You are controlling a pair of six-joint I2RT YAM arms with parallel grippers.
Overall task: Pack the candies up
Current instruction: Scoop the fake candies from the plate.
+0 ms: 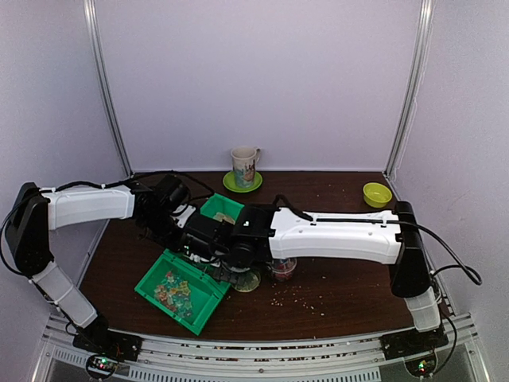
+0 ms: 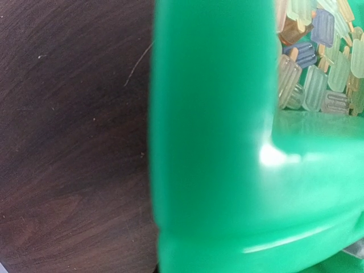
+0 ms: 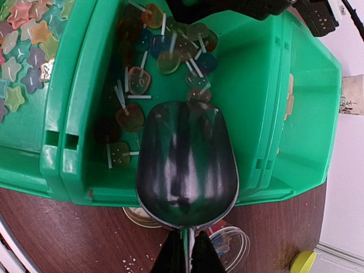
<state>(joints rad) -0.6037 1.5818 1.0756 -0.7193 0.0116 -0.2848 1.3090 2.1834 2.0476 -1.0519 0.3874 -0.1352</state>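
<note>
Reaching out low from its base and bent at the elbow, the left arm tips its left gripper (image 1: pixel 171 232) down at the edge of the green box (image 2: pixel 210 142). The box wall fills the space right in front of this gripper, and bare table (image 2: pixel 68 142) lies off to its left. Its fingers are hidden, but the gripper is squeezed shut. I think it is pinching the wall so the box cannot slide while the other arm digs, though I cannot see the pinch. Just past that wall sit candies (image 2: pixel 310 85) shaped like ice pops. Next comes the right arm, lying long across the table from its base and reaching over to the box with its wrist tipped down. The right gripper (image 3: pixel 186 253) is closed tight on the thin handle of a dark scoop (image 3: pixel 186 165). The scoop sticks out ahead of the fingers, open side up and empty, hanging over the middle part of the box. Lollipops (image 3: pixel 165 60) lie just past its front lip and a bit to its left, and stars (image 3: pixel 23 62) fill the next part further left. A clear jar (image 3: pixel 230 244) waits close beside the fingers, outside the box, handy for pouring. A dip forward looks like the next move.
</note>
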